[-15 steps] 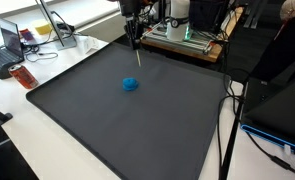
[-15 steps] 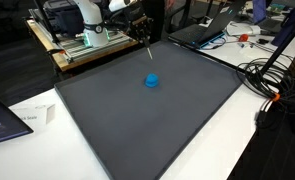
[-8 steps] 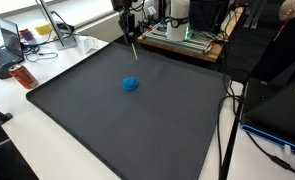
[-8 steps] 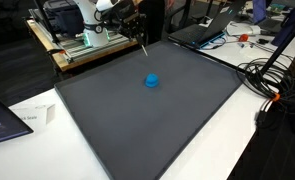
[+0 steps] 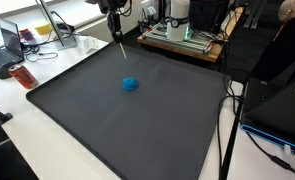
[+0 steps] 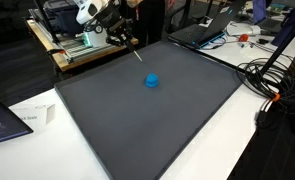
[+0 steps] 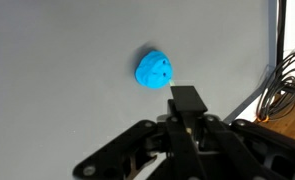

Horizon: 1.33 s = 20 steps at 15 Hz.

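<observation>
A small blue rounded object lies on the dark mat and shows in both exterior views (image 5: 130,84) (image 6: 151,80) and in the wrist view (image 7: 154,69). My gripper (image 5: 116,22) (image 6: 123,34) (image 7: 187,112) hangs high above the mat, near the blue object. It is shut on a thin pale stick (image 5: 121,48) (image 6: 136,51) that points down toward the mat. The stick's tip is off the surface, short of the blue object. In the wrist view the stick is mostly hidden by the fingers.
The dark mat (image 5: 137,135) (image 6: 157,125) covers most of the table. A machine on a wooden board (image 5: 182,35) (image 6: 82,40) stands at the back. Laptops (image 5: 5,42) (image 6: 205,30), a red object (image 5: 24,76), cables (image 6: 275,80) and a paper (image 6: 32,115) lie around the mat.
The gripper with the stick has moved sideways, high above the mat. The blue object has not moved.
</observation>
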Each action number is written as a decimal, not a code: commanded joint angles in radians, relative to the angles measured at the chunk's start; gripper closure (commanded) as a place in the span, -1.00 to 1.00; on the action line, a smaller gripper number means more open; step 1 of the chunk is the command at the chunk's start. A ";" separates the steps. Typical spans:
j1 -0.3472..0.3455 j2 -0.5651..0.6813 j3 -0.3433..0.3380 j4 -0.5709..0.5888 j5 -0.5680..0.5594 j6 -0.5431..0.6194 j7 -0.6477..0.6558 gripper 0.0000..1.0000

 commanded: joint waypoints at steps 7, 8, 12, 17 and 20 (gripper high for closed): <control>-0.139 0.294 0.016 0.209 0.151 -0.217 -0.231 0.94; -0.153 0.320 0.021 0.227 0.164 -0.236 -0.236 0.94; -0.201 0.420 0.038 0.303 0.199 -0.331 -0.268 0.94; -0.251 0.530 0.052 0.389 0.214 -0.421 -0.284 0.94; -0.271 0.579 0.060 0.434 0.231 -0.459 -0.276 0.94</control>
